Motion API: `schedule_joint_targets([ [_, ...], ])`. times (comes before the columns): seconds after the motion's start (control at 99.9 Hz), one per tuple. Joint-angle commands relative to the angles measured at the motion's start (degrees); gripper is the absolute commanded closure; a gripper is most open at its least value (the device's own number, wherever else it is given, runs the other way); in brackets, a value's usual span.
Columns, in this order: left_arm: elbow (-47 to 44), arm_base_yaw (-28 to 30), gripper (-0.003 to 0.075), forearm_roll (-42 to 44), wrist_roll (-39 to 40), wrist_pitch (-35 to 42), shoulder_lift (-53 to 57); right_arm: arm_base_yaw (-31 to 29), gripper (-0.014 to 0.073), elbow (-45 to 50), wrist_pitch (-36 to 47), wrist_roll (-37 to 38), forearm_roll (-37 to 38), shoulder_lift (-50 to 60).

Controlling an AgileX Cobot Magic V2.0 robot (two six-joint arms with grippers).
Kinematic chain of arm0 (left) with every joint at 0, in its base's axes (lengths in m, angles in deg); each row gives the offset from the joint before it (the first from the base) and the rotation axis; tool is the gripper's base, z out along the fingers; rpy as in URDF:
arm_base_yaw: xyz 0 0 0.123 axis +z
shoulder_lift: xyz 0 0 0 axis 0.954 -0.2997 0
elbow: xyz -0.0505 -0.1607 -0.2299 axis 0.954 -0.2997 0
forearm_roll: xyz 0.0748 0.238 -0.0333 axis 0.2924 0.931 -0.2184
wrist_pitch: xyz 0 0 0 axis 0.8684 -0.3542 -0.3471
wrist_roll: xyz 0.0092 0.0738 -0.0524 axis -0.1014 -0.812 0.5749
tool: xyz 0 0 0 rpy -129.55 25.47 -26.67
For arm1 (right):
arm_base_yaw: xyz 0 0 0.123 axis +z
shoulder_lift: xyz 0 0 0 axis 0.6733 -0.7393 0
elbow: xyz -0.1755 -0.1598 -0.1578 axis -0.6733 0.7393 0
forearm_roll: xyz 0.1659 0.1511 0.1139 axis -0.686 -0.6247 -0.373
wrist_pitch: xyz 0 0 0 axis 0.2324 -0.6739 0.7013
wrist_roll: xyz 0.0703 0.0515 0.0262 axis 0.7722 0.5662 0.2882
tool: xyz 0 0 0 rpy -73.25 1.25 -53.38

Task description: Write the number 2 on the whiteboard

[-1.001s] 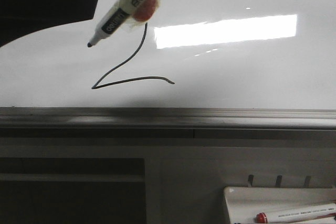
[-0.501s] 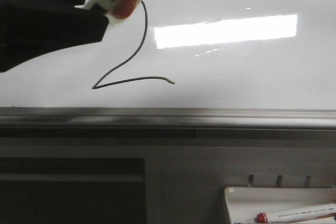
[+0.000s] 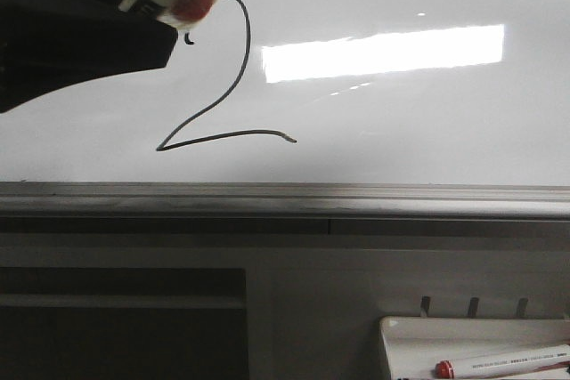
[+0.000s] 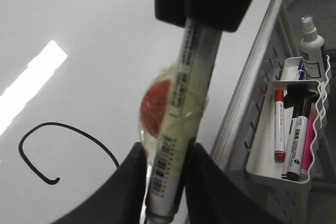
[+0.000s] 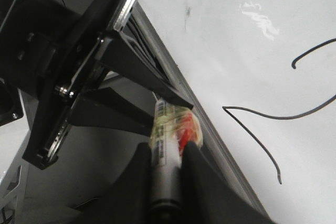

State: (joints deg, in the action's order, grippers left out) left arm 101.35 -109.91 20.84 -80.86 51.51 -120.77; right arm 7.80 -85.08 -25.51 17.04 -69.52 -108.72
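Front view: number 2 (image 3: pixel 223 77) complete on whiteboard (image 3: pixel 401 122), hook to base stroke. Left gripper (image 4: pixel 168 156) clenched on marker (image 4: pixel 178 129); right gripper (image 5: pixel 165 153) clenched on same-looking marker (image 5: pixel 168 145). Probably lifted clear to avoid smudging ink.

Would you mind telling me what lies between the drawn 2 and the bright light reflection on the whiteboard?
Nothing: in the front view, only bare whiteboard separates the 2 from the reflection.
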Motion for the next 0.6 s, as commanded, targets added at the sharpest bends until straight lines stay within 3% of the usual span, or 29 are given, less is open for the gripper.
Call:
schedule_joint_targets([
  [0.0, 1.8, -0.4, 0.0629, -1.6, 0.1, 3.6, 0.5, -0.1, 0.0643, -2.0, 3.1, 0.0, -0.3, 1.1],
  [0.16, 1.8, -0.4, 0.0743, -1.6, 0.2, 5.1, 0.5, -0.1, 0.0643, -2.0, 2.9, 0.0, -0.3, 1.1],
  [0.351, 1.8, -0.4, 0.0741, -1.6, 0.2, 5.9, 0.5, -0.1, 0.0604, -2.0, 3.8, 0.0, -0.3, 1.1],
  [0.401, 1.8, -0.4, 0.0741, -1.6, 0.2, 5.9, 0.5, -0.1, 0.0511, -2.0, 4.3, 0.0, 0.0, 1.1],
  [0.491, 1.8, -0.4, 0.0741, -3.1, 1.1, 5.8, 0.5, -0.1, 0.0223, -2.0, 6.2, 0.0, 2.4, 1.1],
  [0.551, 1.8, -0.4, 0.0741, -7.9, 1.1, 5.1, 0.5, -0.4, 0.0032, -2.0, 7.9, 0.0, 4.5, 1.2],
  [0.591, 1.8, -0.4, 0.0741, -11.8, 1.1, 4.7, 0.5, -1.1, -0.0034, -2.0, 9.2, 0.0, 5.0, 1.3],
])
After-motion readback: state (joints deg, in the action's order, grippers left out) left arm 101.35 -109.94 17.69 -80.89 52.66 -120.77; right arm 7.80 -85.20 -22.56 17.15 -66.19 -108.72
